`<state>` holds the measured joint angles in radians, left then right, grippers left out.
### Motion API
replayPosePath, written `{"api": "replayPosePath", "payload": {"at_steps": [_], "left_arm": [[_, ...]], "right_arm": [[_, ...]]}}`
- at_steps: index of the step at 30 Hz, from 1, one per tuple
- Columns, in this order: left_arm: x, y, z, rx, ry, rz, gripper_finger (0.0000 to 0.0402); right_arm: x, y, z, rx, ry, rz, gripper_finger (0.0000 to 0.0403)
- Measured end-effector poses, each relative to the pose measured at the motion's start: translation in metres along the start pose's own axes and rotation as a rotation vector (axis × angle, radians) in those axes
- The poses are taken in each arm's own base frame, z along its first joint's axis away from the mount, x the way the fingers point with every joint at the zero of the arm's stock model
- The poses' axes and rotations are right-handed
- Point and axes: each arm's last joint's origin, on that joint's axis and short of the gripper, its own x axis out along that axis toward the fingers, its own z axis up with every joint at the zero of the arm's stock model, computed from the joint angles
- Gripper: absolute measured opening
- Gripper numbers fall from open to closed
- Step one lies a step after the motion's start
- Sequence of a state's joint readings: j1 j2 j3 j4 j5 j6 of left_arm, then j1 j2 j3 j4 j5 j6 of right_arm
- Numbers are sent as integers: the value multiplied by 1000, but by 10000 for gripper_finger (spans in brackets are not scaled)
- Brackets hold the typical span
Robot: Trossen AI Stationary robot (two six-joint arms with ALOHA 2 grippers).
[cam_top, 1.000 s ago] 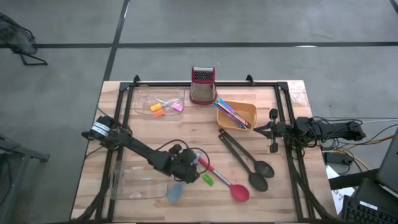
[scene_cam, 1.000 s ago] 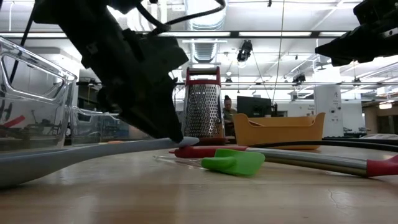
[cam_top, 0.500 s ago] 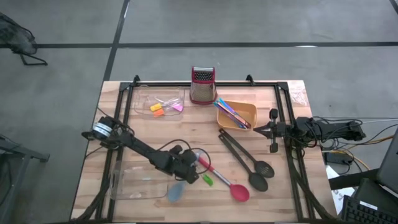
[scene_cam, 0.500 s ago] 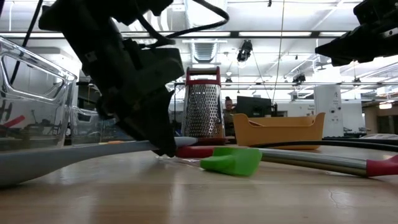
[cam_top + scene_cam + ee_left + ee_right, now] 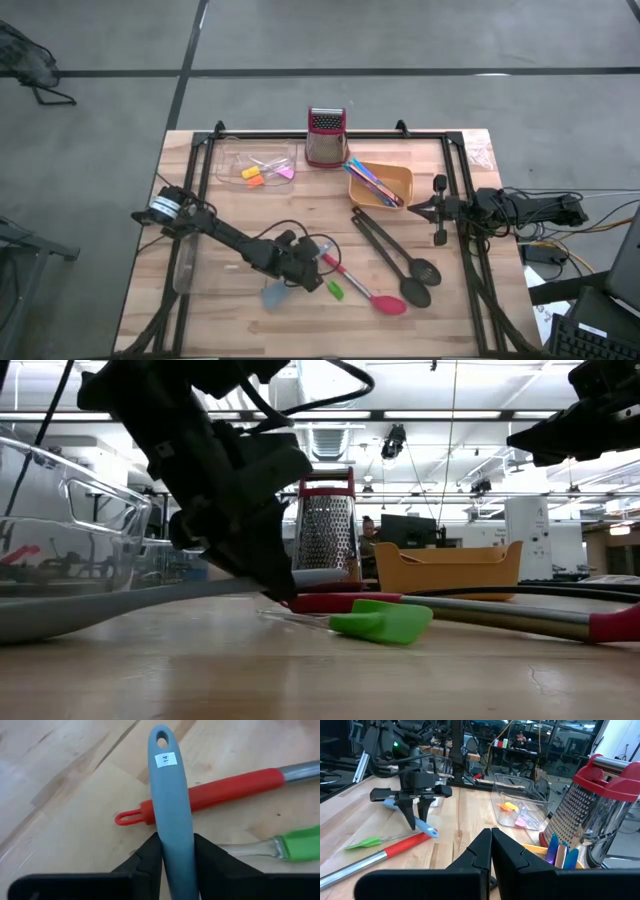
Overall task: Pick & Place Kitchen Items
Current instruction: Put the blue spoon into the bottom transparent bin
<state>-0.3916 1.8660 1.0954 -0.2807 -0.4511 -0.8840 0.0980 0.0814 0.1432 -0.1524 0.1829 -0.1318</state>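
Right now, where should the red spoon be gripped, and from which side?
Take the red spoon by its bare metal shaft near the head, coming straight down with the jaws across it. It lies flat on the table. Its red handle end is crossed by the spatula, which the left gripper holds, and the green-headed utensil lies close beside that end.

label text: "14", black on a small white sticker
label carrier: grey-blue spatula (image 5: pixel 171 815) handle, just below its hang hole
label position: beyond the left gripper (image 5: pixel 173 851) fingertips clamping the handle
other text: none legible
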Motion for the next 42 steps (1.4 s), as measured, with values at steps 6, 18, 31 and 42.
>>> {"api": "replayPosePath", "payload": {"at_steps": [6,18,31,42], "left_arm": [[-1,0,2,23,2,-4,97],[-24,-33,40,181,-72,-140,94],[-91,-67,102,409,-42,-321,92],[-149,-51,95,558,32,38,90]], "right_arm": [[0,0,0,0,0,-1,9],[0,0,0,0,0,0,9],[0,0,0,0,0,0,9],[0,0,0,0,0,0,9]]}}
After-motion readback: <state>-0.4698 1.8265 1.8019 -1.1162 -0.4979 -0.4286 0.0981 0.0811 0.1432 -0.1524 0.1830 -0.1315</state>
